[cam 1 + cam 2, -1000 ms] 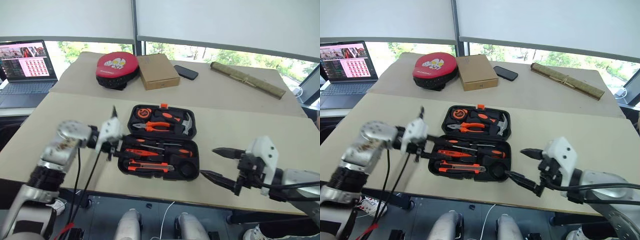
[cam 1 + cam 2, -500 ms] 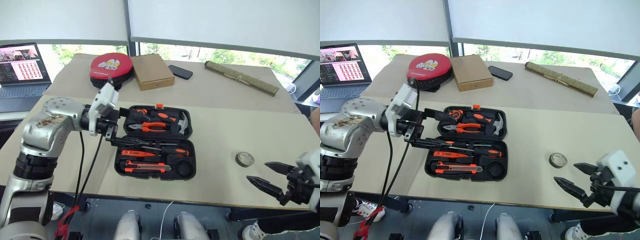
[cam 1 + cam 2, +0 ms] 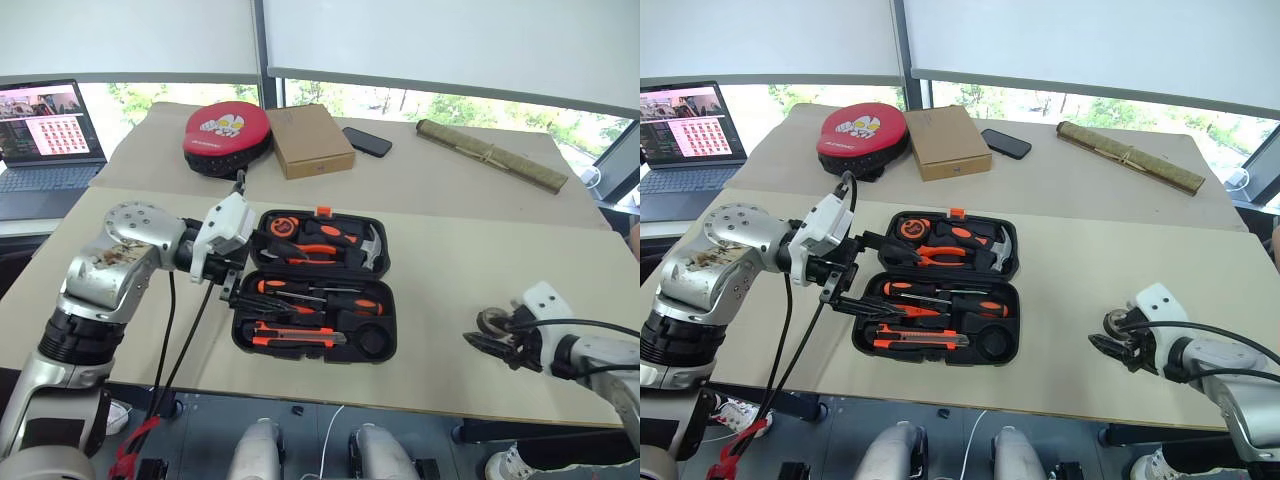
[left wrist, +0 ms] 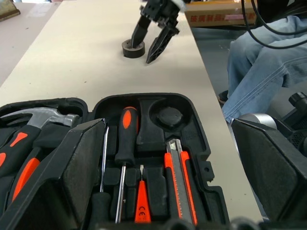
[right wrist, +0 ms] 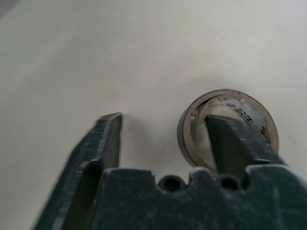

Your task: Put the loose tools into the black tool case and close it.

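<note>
The black tool case [image 3: 318, 222] lies open mid-table. Its near half holds two long screwdrivers [image 3: 325, 291], a small orange screwdriver [image 4: 141, 203] and a utility knife [image 3: 300, 337]. My left gripper [image 3: 250, 275] stands open and empty over the case's left edge. To the right, near the table's front edge, lies the small grey tape roll [image 5: 240, 106]. My right gripper [image 5: 163, 120] is down at it, open, one finger inside the ring. The other finger is outside, apart from the roll's wall.
Pliers, a hammer and a tape measure sit in the case's far half [image 3: 325, 245]. A red round pad [image 3: 227, 135], a cardboard box [image 3: 313, 140], a phone [image 3: 367, 141] and a rolled mat [image 3: 490, 155] lie at the back. A laptop [image 3: 45, 130] stands far left. A person's jeans [image 4: 259, 62] show beyond the table's right side.
My right gripper has dropped from above the front edge onto the tape roll, and its fingers have narrowed around the roll's wall. My left gripper has opened wider at the case's left edge.
</note>
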Available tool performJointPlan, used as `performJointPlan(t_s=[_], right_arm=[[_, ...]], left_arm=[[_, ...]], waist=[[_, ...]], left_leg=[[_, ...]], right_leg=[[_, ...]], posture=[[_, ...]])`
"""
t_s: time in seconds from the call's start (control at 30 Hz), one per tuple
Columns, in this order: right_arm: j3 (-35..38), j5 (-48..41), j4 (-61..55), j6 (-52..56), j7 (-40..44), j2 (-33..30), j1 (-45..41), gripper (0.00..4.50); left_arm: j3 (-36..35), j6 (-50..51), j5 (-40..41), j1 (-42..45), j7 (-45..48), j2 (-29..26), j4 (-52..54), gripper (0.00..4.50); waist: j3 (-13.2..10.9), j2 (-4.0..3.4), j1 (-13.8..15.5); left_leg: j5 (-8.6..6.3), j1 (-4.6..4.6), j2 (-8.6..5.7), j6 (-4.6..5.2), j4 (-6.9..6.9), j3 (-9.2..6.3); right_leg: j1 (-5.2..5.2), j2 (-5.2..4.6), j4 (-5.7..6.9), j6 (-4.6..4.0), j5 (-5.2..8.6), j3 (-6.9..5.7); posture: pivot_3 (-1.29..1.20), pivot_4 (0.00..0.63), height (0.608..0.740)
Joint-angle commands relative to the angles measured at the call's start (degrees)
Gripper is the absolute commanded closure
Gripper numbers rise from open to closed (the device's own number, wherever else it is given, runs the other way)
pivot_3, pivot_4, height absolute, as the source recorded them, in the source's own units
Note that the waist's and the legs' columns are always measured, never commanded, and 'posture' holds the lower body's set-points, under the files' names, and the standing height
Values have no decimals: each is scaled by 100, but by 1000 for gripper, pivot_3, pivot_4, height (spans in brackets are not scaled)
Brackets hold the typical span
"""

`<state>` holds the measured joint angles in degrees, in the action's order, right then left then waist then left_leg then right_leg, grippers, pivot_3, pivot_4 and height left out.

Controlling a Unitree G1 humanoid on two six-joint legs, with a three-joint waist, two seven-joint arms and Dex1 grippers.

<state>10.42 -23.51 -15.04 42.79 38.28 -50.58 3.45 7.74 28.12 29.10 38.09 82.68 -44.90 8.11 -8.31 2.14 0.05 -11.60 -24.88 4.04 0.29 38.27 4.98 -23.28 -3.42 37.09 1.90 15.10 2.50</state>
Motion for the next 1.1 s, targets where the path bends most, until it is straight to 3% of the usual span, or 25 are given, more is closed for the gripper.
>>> performJointPlan(t_s=[0.03,0.17,0.3,0.43,0.7,1.1], right_arm=[[-34,167,143,-187,6,73,-128,3155],[63,96,74,-299,58,155,-211,4427],[149,-700,-948,-16,453,243,-537,4427],[-383,-1372,-2211,233,971,76,-991,4427],[-1975,-487,-2302,53,1165,-232,-1596,4427],[-2788,251,-1745,-319,1433,31,-1800,4427]], left_arm=[[-27,-155,-72,147,-12,19,44,0],[-2,-204,-105,150,12,40,3,0],[61,-233,-148,104,96,-17,16,0],[137,-217,-153,-71,299,-195,159,0],[131,-184,-156,-244,261,-292,438,0],[91,-60,-116,-293,54,-344,636,0]], waist=[[0,0,0],[0,0,0],[-7,-12,-13],[-12,-20,-67],[-18,-5,24],[-16,-1,6]], left_leg=[[0,0,0,0,0,-1],[0,1,0,0,0,0],[0,1,0,0,0,0],[0,2,3,0,-4,-6],[0,-5,-4,0,1,-3],[1,-2,1,0,0,-6]], right_leg=[[1,0,0,0,0,-1],[3,0,0,1,0,-1],[1,0,1,1,0,0],[-2,6,4,0,0,0],[0,-5,-2,1,0,-3],[-2,4,4,-1,1,-4]], posture=[[0,150,740],[0,150,740],[0,150,740],[0,150,740],[0,150,740],[0,150,740]])
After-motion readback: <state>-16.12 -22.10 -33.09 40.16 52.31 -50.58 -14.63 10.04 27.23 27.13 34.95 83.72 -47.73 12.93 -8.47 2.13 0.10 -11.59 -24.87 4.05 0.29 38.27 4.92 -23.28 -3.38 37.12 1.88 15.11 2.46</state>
